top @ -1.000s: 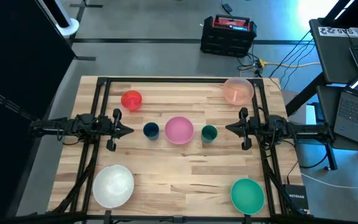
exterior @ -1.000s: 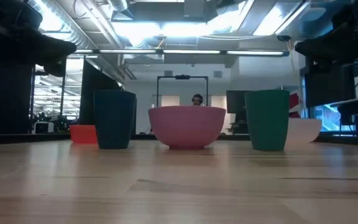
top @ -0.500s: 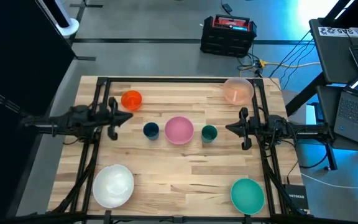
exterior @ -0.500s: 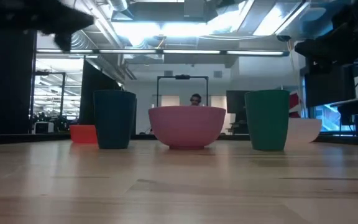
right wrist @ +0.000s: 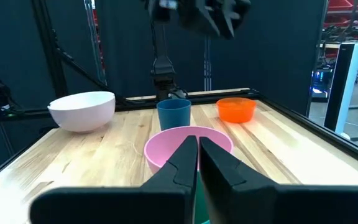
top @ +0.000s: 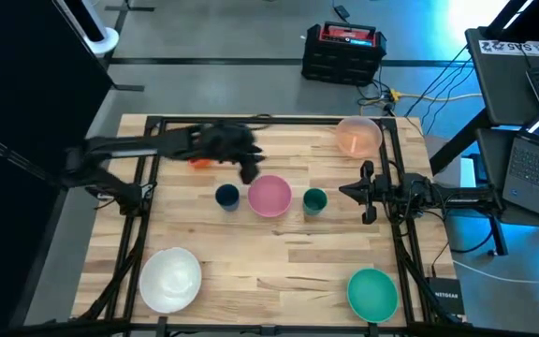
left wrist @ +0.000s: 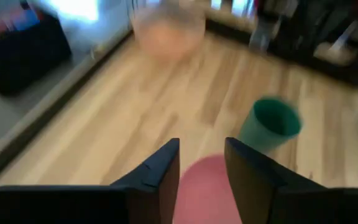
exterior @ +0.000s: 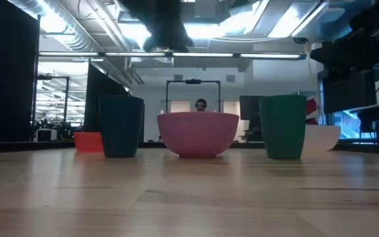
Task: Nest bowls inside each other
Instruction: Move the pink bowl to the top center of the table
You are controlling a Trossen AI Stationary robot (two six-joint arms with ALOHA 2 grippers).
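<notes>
Five bowls and two cups stand upright and apart on the wooden table. A pink bowl [top: 269,195] stands in the middle, between a small dark blue cup [top: 226,196] and a small dark green cup [top: 314,199]. An orange-red bowl [top: 197,162] shows half under my left arm. The peach bowl [top: 358,136] is far right, the white [top: 169,278] near left, the teal [top: 373,292] near right. My left gripper [left wrist: 202,149] hangs open in the air, tipped down, above the pink bowl's [left wrist: 205,190] far left side. My right gripper [right wrist: 197,146] is shut at the table's right, pointing at the pink bowl [right wrist: 188,144].
Black frame rails [top: 148,215] run along both sides and the far edge of the table. Bare wood lies in the near middle between the white and teal bowls. Off the table are a black case [top: 342,51] and laptops [top: 531,159]. A person shows far behind in the low view.
My left arm has swung out from its rest at the table's left, risen and reached toward the middle. Its gripper has tipped downward and now hangs by the pink bowl, covering part of the orange-red bowl in the high view. No bowl has moved.
</notes>
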